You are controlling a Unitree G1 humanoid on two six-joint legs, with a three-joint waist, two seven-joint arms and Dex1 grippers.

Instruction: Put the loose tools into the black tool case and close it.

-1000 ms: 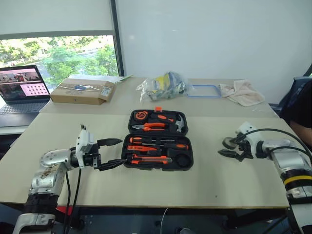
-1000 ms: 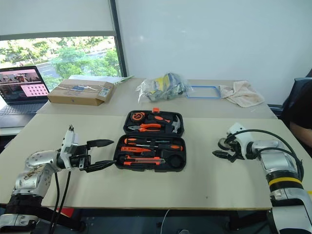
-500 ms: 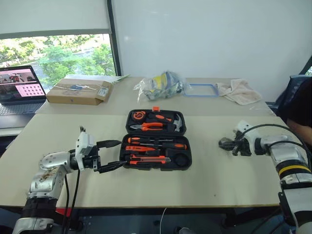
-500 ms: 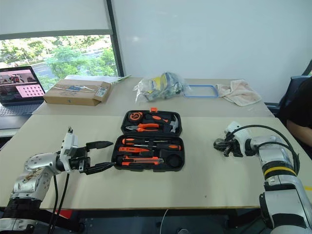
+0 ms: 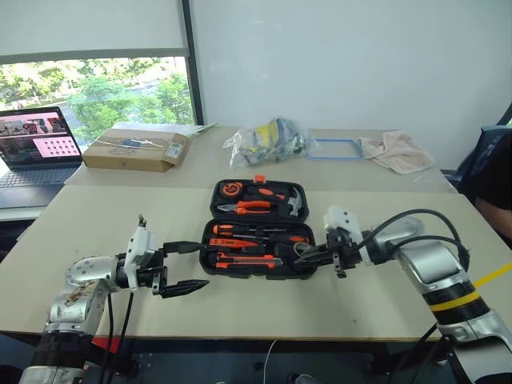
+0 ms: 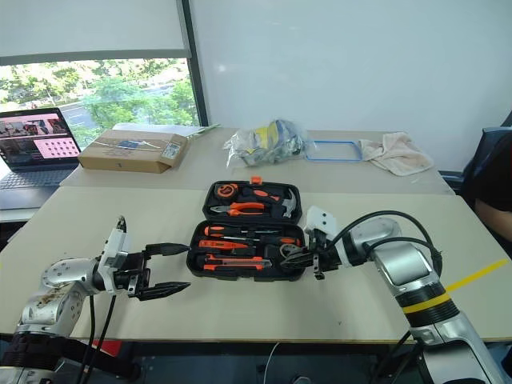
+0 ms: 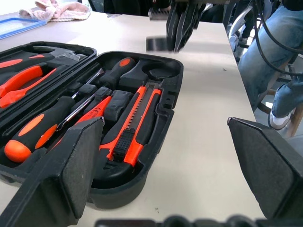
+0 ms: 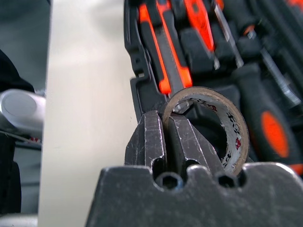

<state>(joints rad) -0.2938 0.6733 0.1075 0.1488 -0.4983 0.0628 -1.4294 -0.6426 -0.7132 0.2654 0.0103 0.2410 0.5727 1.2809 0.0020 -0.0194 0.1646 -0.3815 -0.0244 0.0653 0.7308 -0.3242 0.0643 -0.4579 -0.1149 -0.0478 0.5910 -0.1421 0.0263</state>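
Left eye view showed the black tool case (image 5: 258,230) lying open in the middle of the counter (image 5: 96,216), its lid half toward the far edge and its base half toward the near edge. The right hand (image 5: 303,258) reached in from the right, arm bent at the elbow and angled downward toward the left, with its fingers pressed together on the rim of the small tape roll (image 8: 215,124). The roll hung over the right end of the case's base half, just above a round recess there. In that base half lay two orange-and-black screwdrivers (image 5: 258,234) and the utility knife (image 5: 245,260), seated in their slots. The left hand (image 5: 186,268) hovered level above the counter just left of the case, pointing right toward it, its two fingers spread wide and holding nothing. In the left wrist view the knife (image 7: 135,124) lay along the near wall of the case.
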